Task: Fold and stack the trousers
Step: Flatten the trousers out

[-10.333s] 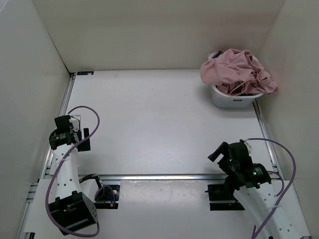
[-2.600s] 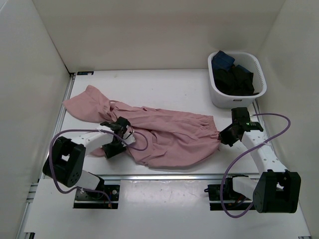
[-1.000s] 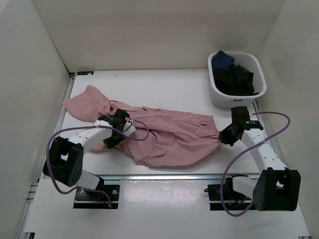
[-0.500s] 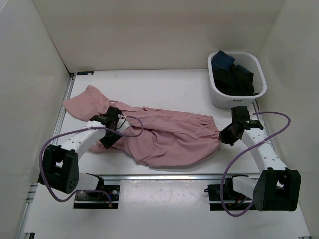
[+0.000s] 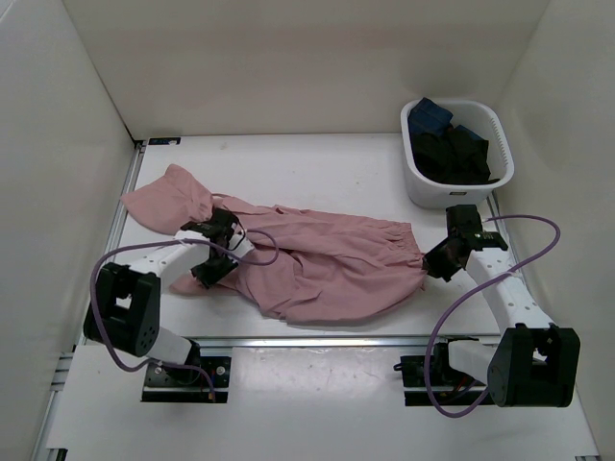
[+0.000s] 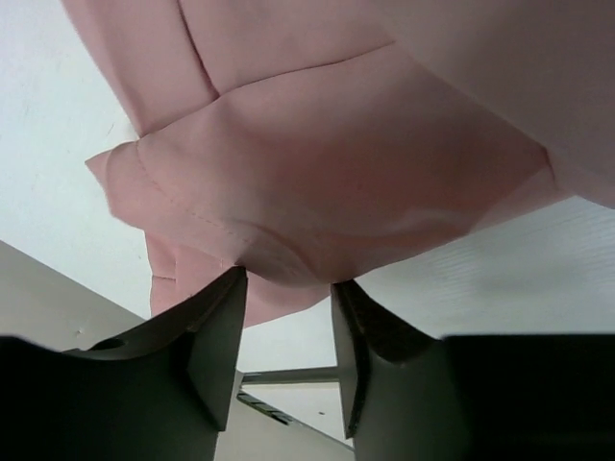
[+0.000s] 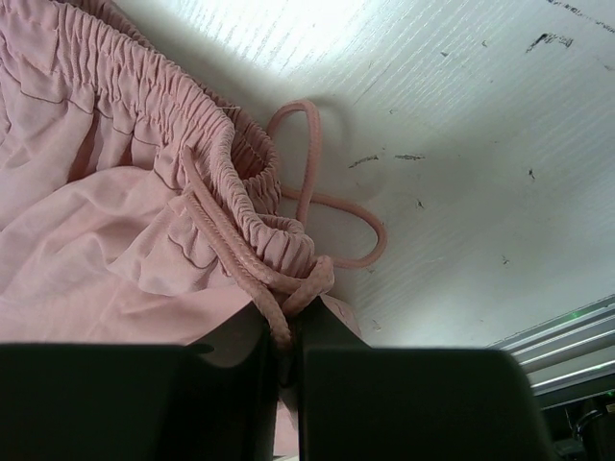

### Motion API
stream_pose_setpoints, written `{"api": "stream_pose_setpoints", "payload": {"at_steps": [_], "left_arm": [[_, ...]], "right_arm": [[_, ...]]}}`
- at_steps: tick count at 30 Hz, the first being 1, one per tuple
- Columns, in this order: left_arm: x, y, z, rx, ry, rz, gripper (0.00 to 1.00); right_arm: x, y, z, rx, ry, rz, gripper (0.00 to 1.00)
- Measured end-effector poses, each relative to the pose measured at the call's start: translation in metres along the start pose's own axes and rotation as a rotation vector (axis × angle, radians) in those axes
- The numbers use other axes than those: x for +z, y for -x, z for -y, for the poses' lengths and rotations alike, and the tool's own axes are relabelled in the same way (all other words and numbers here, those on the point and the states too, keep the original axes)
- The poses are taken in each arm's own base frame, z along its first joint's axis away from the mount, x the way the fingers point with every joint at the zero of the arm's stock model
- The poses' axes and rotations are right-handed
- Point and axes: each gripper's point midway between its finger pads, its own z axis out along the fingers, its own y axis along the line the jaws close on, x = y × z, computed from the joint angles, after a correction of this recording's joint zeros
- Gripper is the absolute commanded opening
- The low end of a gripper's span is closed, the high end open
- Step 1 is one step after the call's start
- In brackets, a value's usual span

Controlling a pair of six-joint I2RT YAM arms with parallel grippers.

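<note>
The dusty-pink trousers (image 5: 327, 259) lie spread across the table, legs to the far left and gathered waistband (image 7: 192, 125) at the right. My left gripper (image 5: 219, 252) sits over the left leg part. In the left wrist view, my left gripper (image 6: 288, 280) is open, and a folded edge of the trousers (image 6: 336, 163) rests at its fingertips, not pinched. My right gripper (image 5: 430, 264) is at the waistband end. In the right wrist view, my right gripper (image 7: 288, 327) is shut on the drawstring (image 7: 317, 192) and the bunched waistband.
A white basket (image 5: 447, 195) holding dark black and blue clothes (image 5: 452, 149) stands at the back right, just behind the right arm. White walls close in the table on three sides. A metal rail (image 5: 336, 339) runs along the near edge.
My left gripper has moved down and toward the middle of the table. The right gripper has moved too, and the trousers have come out of the basket onto the table.
</note>
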Motion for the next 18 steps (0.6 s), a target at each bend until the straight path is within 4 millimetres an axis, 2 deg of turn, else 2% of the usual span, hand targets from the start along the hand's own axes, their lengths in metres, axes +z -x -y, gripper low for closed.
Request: {"api": "stream_pose_setpoints", "payload": {"at_steps": [1, 2, 6, 9, 11, 13, 14, 16, 18], "left_arm": [[0.001, -0.001, 0.001, 0.000, -0.002, -0.004, 0.47], [0.003, -0.001, 0.001, 0.000, -0.004, -0.007, 0.37], [0.009, 0.002, 0.002, -0.015, -0.004, -0.017, 0.14], [0.011, 0.001, -0.003, -0.030, 0.017, -0.024, 0.14], [0.008, 0.001, -0.013, -0.055, 0.039, -0.023, 0.14], [0.001, 0.002, -0.036, -0.098, 0.074, -0.014, 0.14], [-0.006, 0.004, -0.055, -0.133, 0.099, 0.001, 0.14], [-0.028, 0.007, -0.108, -0.234, 0.186, 0.058, 0.14], [-0.063, 0.002, -0.172, -0.345, 0.307, 0.127, 0.14]], "right_arm": [[0.000, 0.000, 0.000, 0.000, -0.001, 0.001, 0.00], [0.000, 0.000, 0.000, 0.001, -0.001, 0.002, 0.00], [0.000, 0.000, 0.000, 0.001, -0.002, 0.002, 0.00], [0.000, 0.001, 0.001, 0.001, -0.003, 0.003, 0.00], [0.000, 0.002, 0.001, 0.003, -0.004, 0.006, 0.00], [-0.002, 0.009, 0.000, 0.013, -0.007, 0.009, 0.00], [-0.005, 0.018, -0.004, 0.024, -0.013, 0.009, 0.00], [-0.011, 0.044, -0.021, 0.052, 0.005, 0.023, 0.00], [-0.025, 0.083, -0.047, 0.075, 0.044, 0.058, 0.00]]}}
